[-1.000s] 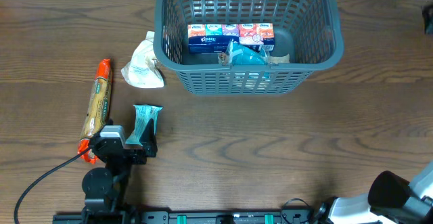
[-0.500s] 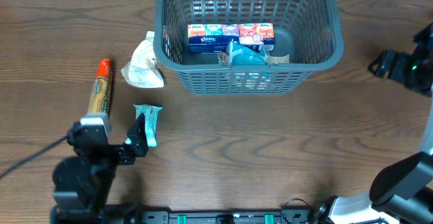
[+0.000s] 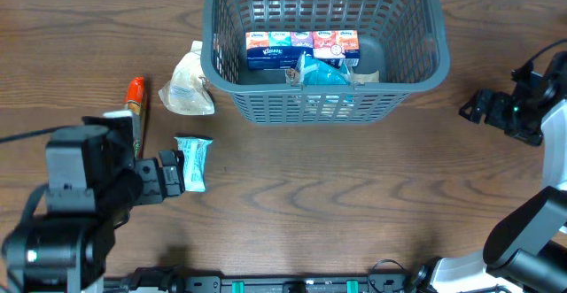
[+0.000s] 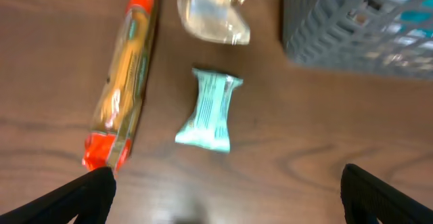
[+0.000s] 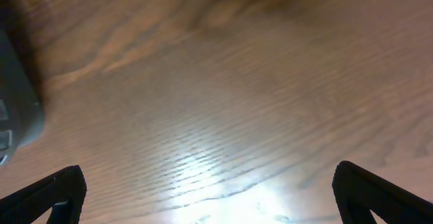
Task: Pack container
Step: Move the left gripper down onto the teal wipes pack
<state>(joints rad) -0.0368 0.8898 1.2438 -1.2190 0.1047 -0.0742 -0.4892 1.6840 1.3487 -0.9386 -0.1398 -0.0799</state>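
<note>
The dark grey lattice basket [image 3: 403, 85] stands at the back middle and holds a row of tissue packs [image 3: 301, 47] and a blue packet [image 3: 324, 73]. Its corner shows in the left wrist view [image 4: 352, 41]. On the table to its left lie a teal snack packet [image 3: 194, 162] [image 4: 210, 110], a long orange packet [image 3: 134, 107] [image 4: 125, 82] and a pale crumpled bag [image 3: 188, 88] [image 4: 215, 17]. My left gripper [image 3: 170, 176] [image 4: 226, 197] is open and empty, high above the table. My right gripper [image 3: 471, 109] [image 5: 210, 193] is open and empty over bare table, right of the basket.
The table is dark brown wood [image 3: 354, 196]. A grey edge of the basket [image 5: 17, 95] shows at the left of the right wrist view. Black cable runs from the left arm at the left edge.
My left arm has risen and pulled back to the left, off the teal packet, which stays on the table. My right arm has come in from the right toward the basket.
</note>
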